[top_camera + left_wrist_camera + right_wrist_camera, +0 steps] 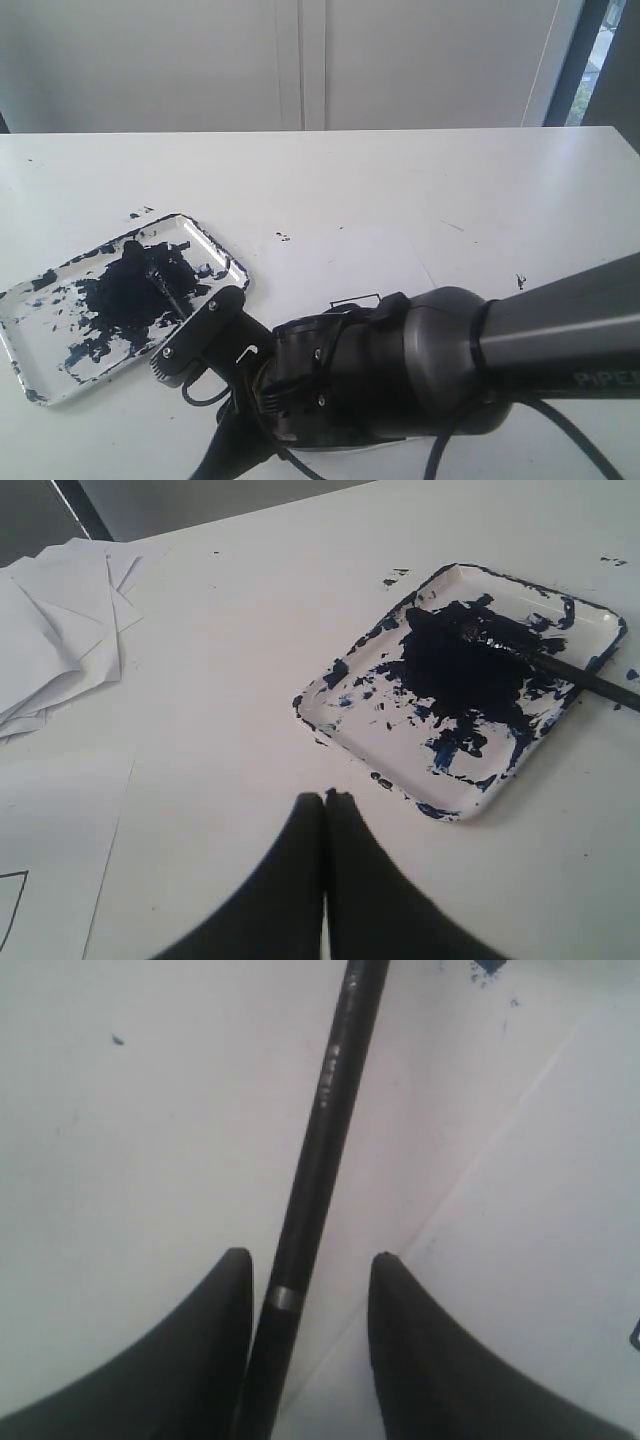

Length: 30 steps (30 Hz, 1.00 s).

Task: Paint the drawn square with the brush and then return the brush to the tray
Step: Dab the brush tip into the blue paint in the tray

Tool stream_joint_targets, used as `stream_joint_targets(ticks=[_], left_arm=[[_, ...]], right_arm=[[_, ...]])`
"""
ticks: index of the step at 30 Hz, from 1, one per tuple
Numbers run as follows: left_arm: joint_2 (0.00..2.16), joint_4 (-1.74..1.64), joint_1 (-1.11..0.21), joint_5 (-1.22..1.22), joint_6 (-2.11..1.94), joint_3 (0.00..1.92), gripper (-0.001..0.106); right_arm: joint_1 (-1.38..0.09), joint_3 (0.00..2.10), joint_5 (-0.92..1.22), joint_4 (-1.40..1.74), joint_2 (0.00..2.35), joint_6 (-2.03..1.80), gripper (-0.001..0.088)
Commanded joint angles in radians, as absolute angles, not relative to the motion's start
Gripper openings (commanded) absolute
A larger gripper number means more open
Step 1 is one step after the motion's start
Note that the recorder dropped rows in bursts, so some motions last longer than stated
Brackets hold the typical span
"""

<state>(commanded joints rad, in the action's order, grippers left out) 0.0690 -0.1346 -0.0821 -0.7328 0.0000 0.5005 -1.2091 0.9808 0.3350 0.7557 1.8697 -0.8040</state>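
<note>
The brush [163, 284] lies with its clotted tip in the paint blob of the white tray [215, 243]; its handle runs out over the tray's near rim. My right gripper [311, 1256] is open around the black handle [322, 1125]. The silver band sits close to one finger, with a gap to the other. In the exterior view the right gripper [197, 335] is low beside the tray's right corner. Only the top edge of the drawn square [356, 298] shows behind the arm. The left gripper [325, 798] is shut and empty over bare table, short of the tray [318, 712] and the brush [575, 673].
The white paper sheet [345, 258] lies right of the tray, mostly hidden by the right arm. A pile of loose white sheets [55, 630] lies off to one side in the left wrist view. Small paint specks [283, 237] dot the table.
</note>
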Motion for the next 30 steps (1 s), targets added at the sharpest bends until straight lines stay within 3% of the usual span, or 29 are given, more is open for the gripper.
stream_joint_targets(ticks=[4,16,19,23,30], left_arm=[[0.069,-0.135,-0.082,-0.733,0.000,0.501,0.000],[0.069,-0.135,-0.082,-0.733,0.000,0.501,0.000],[0.069,-0.135,-0.082,-0.733,0.000,0.501,0.000],[0.069,-0.135,-0.082,-0.733,0.000,0.501,0.000],[0.069,-0.135,-0.082,-0.733,0.000,0.501,0.000]], right_arm=[[-1.209,1.012,0.331,0.756,1.889,-0.804,0.0362],[-1.207,1.027,0.342,0.758,1.897,-0.804,0.0225],[-1.207,1.027,0.342,0.758,1.897,-0.804,0.0165],[-1.207,1.027,0.340,0.756,1.897,-0.806,0.0007],[-1.207,1.027,0.335,0.749,1.847,-0.822,0.0000]])
